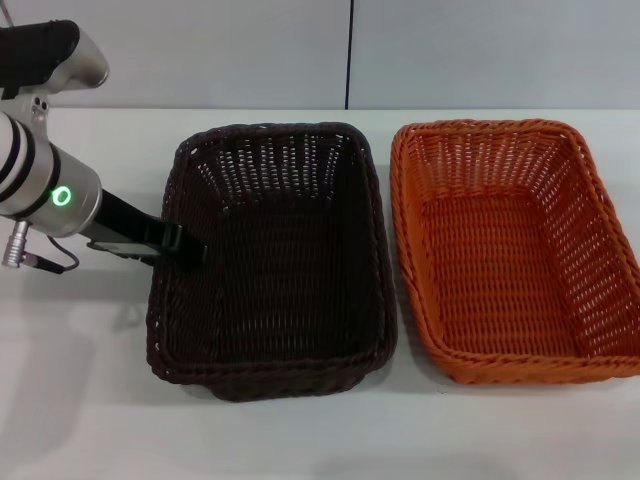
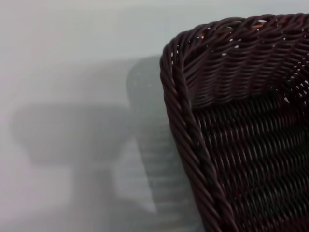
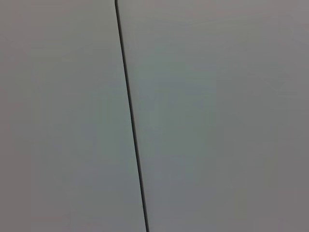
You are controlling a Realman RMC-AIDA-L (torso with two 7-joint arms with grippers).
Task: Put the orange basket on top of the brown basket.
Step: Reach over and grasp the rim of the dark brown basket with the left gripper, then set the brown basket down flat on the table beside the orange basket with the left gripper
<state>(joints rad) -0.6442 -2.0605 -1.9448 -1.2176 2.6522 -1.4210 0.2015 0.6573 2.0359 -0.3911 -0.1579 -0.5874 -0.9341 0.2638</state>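
Note:
The brown basket [image 1: 268, 378] sits on the white table in the middle of the head view. The orange basket [image 1: 512, 368] stands right beside it on its right, separate, both empty and upright. My left gripper [image 1: 186, 247] reaches in from the left and is at the brown basket's left rim, about halfway along that side. The left wrist view shows a corner of the brown basket's braided rim [image 2: 186, 121] close up, with the arm's shadow on the table. My right gripper is out of view.
The white table [image 1: 90, 400] stretches in front of and to the left of the baskets. A pale wall with a dark vertical seam [image 1: 349, 55] stands behind them. The right wrist view shows only that wall and the seam [image 3: 130, 116].

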